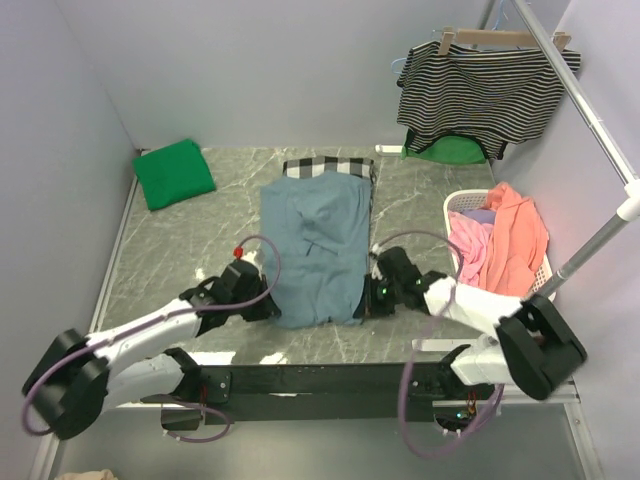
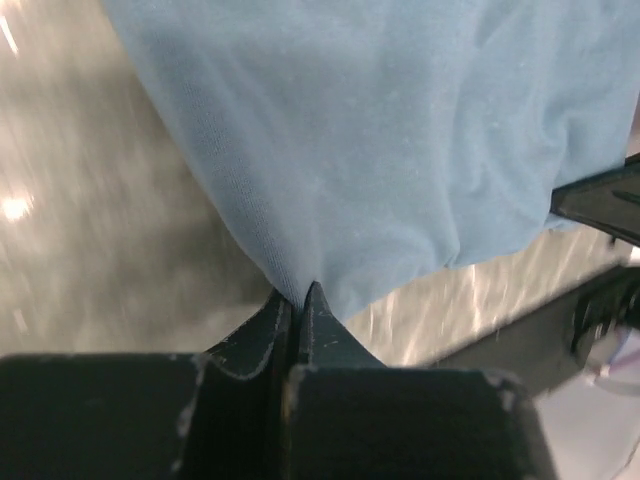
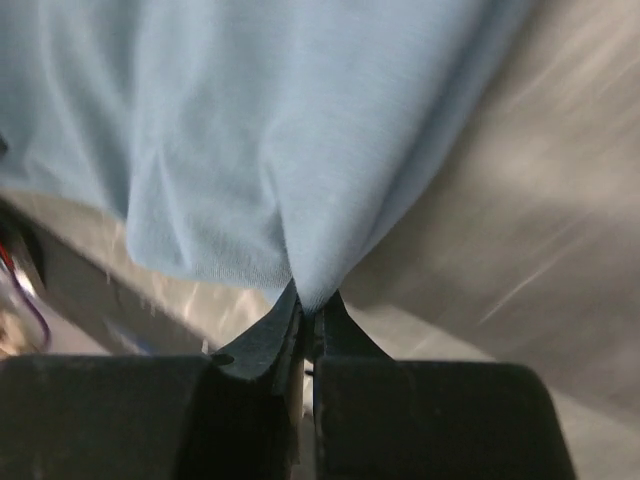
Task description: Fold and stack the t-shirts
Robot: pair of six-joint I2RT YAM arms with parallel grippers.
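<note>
A: Upper left of the frame, is that bright green cotton t-shirt (image 1: 174,173) folded?
B: Yes, well apart from both arms. The left gripper (image 2: 300,297) is clamped on the lower-left corner of the dusty slate-blue cotton t-shirt (image 1: 318,245) at centre. It runs lengthwise up the frame. The right gripper (image 3: 312,305) pinches its lower-right corner.
A: Its look?
B: Soft, creased, a narrow rectangle.
</note>
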